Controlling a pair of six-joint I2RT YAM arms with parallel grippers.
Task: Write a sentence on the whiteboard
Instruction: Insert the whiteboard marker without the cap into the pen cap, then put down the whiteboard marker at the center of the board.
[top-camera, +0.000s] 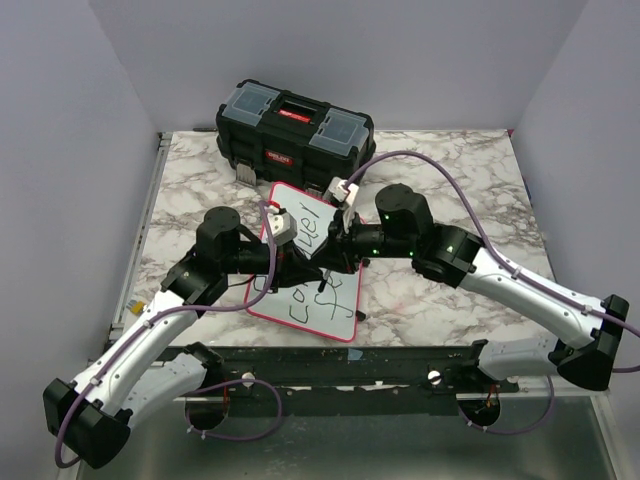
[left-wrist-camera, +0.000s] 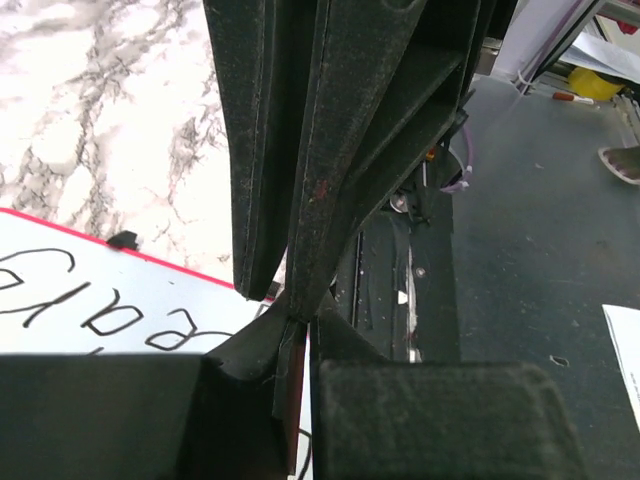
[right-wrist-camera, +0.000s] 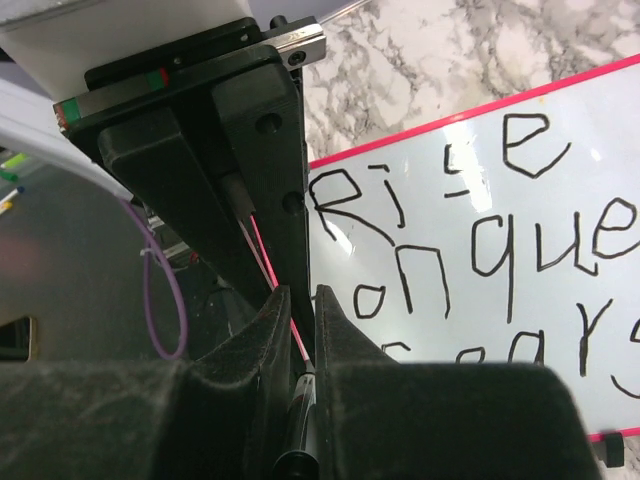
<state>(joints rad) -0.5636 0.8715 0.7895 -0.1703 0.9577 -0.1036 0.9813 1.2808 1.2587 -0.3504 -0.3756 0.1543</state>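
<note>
L gripper (top-camera: 290, 262): I see it reaching in from the near-left corner of the table (top-camera: 450, 170) toward mid-table. It is held well above the middle of the whiteboard (top-camera: 300, 205). Fingers (left-wrist-camera: 250, 400) are fully closed. In the left wrist view the board's pink rim lies far below the pads, so I read it as not clamped on that edge.

Whiteboard: flat on the table, approx. centre, slightly left. It is skewed, long sides running far-to-near. Far short edge is just beside the front of the black toolbox (top-camera: 293, 130), which sits at the table's far edge, left of centre. Near short edge is close to the table's near edge.

Sentence (right-wrist-camera: 470, 260): black marker letters, three lines on the white face. In the right wrist view I can read "Ri", a short dash, "e"; then "onque"; then "ears". Line starts are hidden by the fingers.

R gripper (right-wrist-camera: 302, 295): comes in from the near-right corner and meets the L gripper over the board's middle, tips close together. Fingers are narrow, only a slit betw. them, pinching a thin black marker pen (right-wrist-camera: 300, 425). Pen tip is not visible; I cannot tell whether it touches the board.
</note>
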